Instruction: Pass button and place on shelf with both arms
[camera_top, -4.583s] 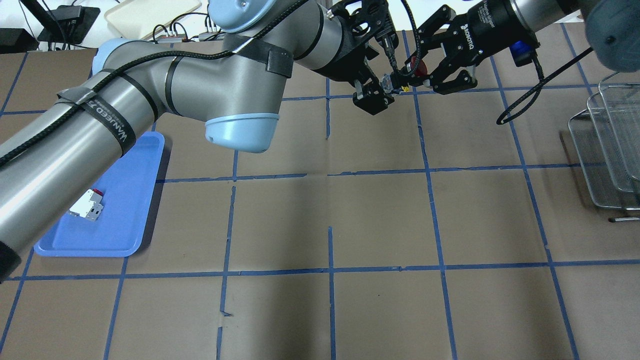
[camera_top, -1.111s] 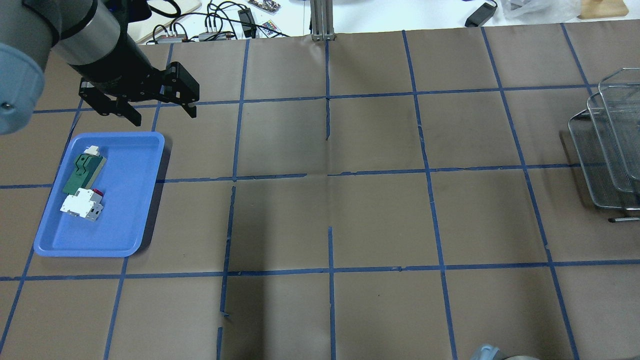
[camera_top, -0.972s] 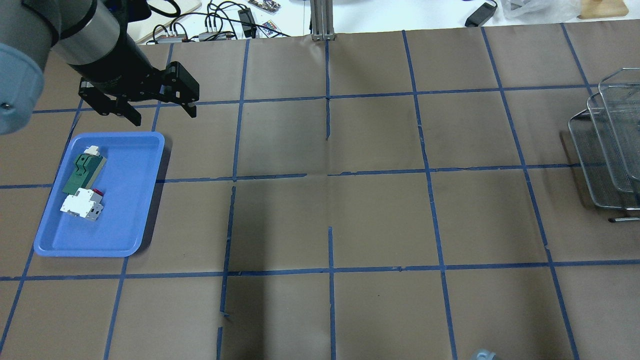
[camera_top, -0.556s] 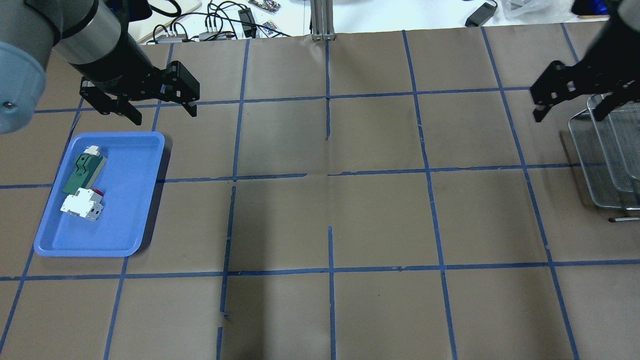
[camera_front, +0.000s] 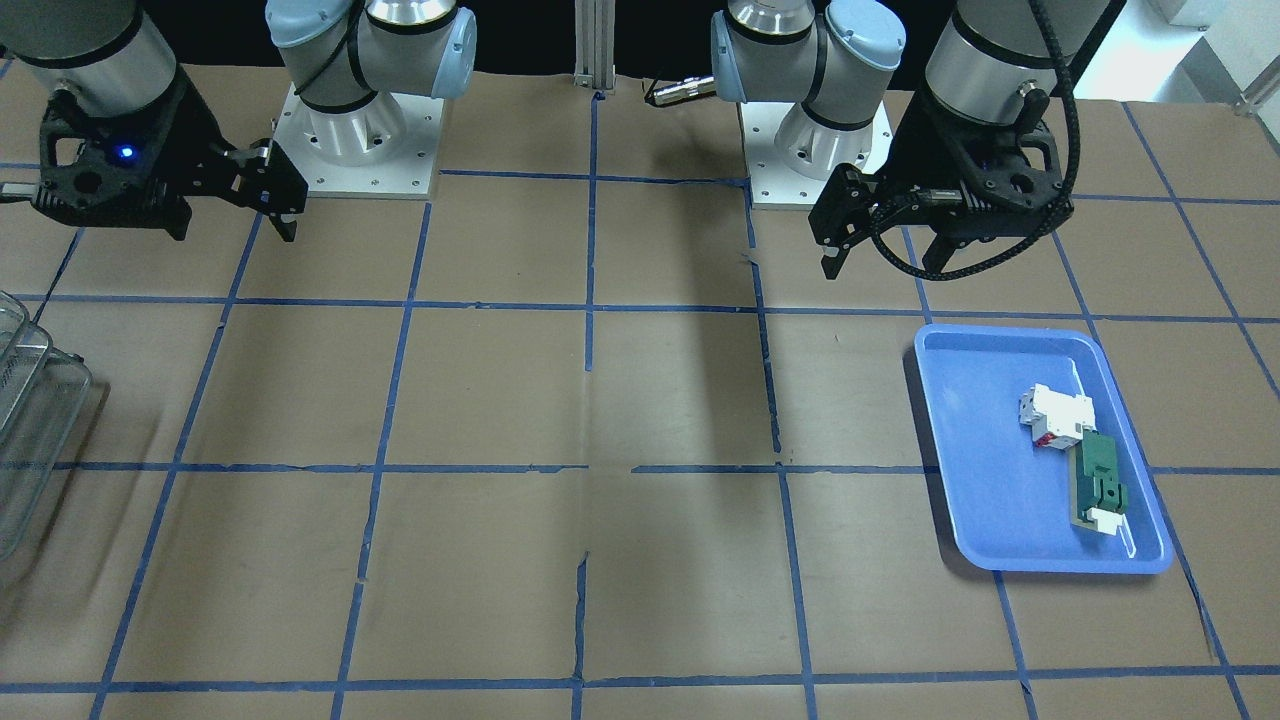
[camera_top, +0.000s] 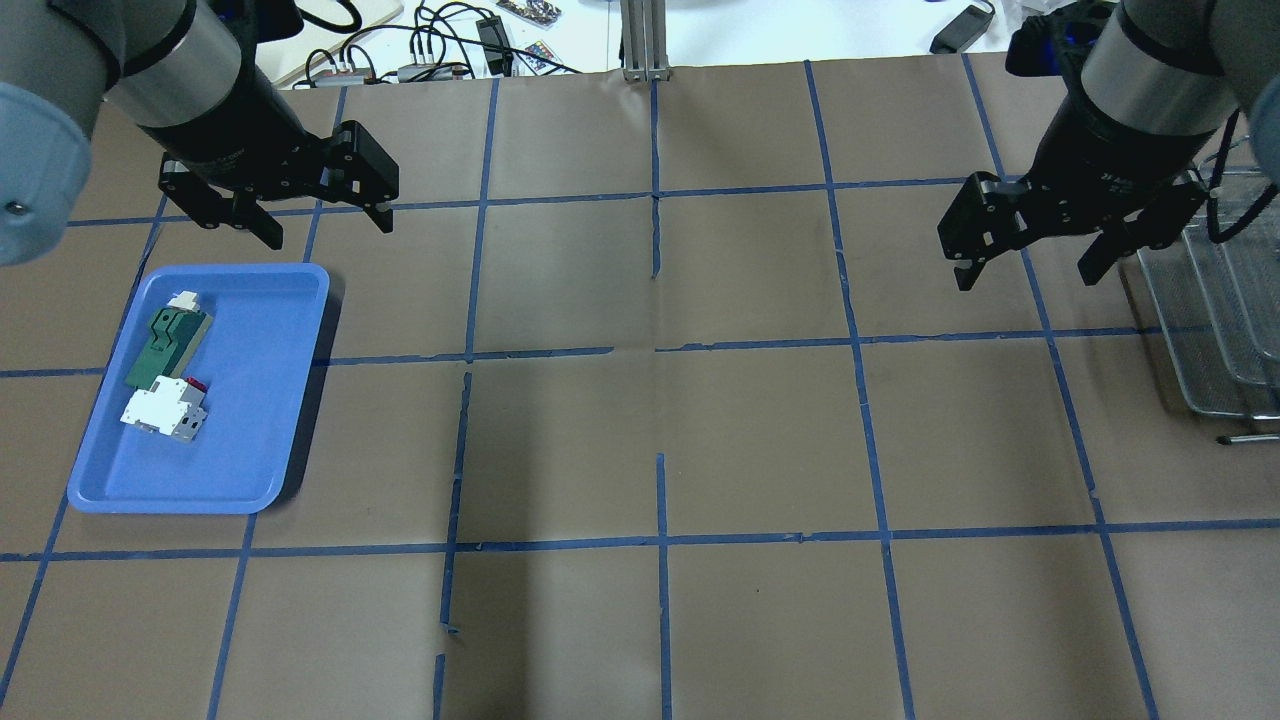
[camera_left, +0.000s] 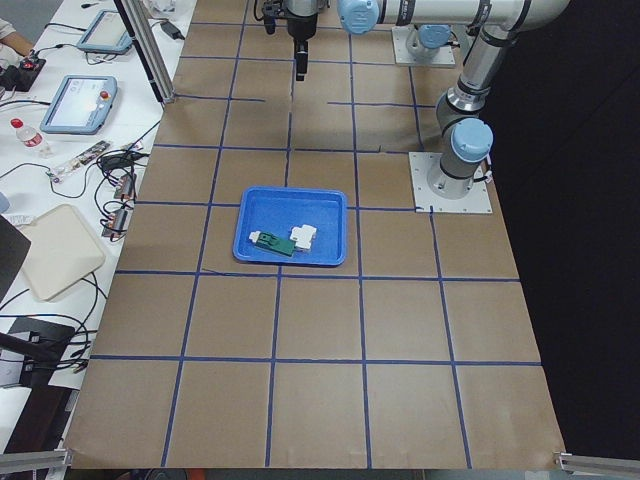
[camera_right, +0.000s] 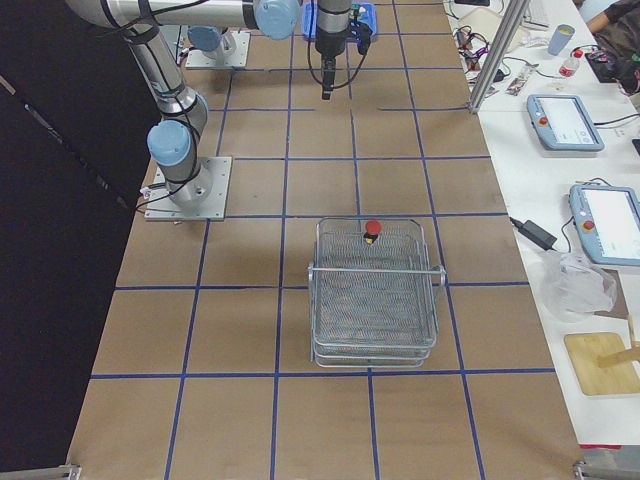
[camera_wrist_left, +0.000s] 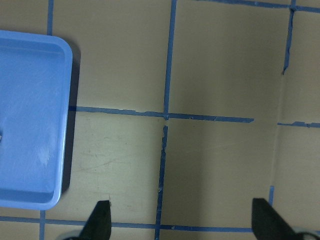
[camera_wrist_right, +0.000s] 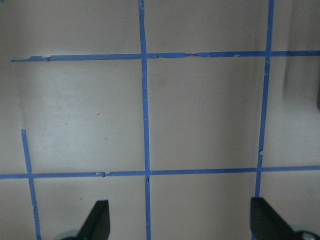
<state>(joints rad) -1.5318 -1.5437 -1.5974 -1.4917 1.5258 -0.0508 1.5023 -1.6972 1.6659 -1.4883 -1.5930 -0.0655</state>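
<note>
The button (camera_right: 372, 231), red-capped, sits on the top tier of the wire-mesh shelf (camera_right: 375, 300), at the tier's end nearest the arms. In the overhead view only part of the shelf (camera_top: 1215, 310) shows at the right edge and the button is out of view. My right gripper (camera_top: 1025, 272) is open and empty, just left of the shelf, above the table. My left gripper (camera_top: 328, 228) is open and empty, above the table beyond the blue tray. Both wrist views show open fingers (camera_wrist_left: 100, 222) (camera_wrist_right: 100, 220) over bare table.
A blue tray (camera_top: 250, 470) at the left holds a white-and-red block (camera_top: 165, 412) and a green flat part (camera_top: 165, 340). Cables and devices lie beyond the table's far edge. The brown table is marked with blue tape lines.
4.6 s ago both grippers met at the top centre with the button between them. Since then my right gripper has come back into view, moving left away from the shelf. The left gripper stays still.
</note>
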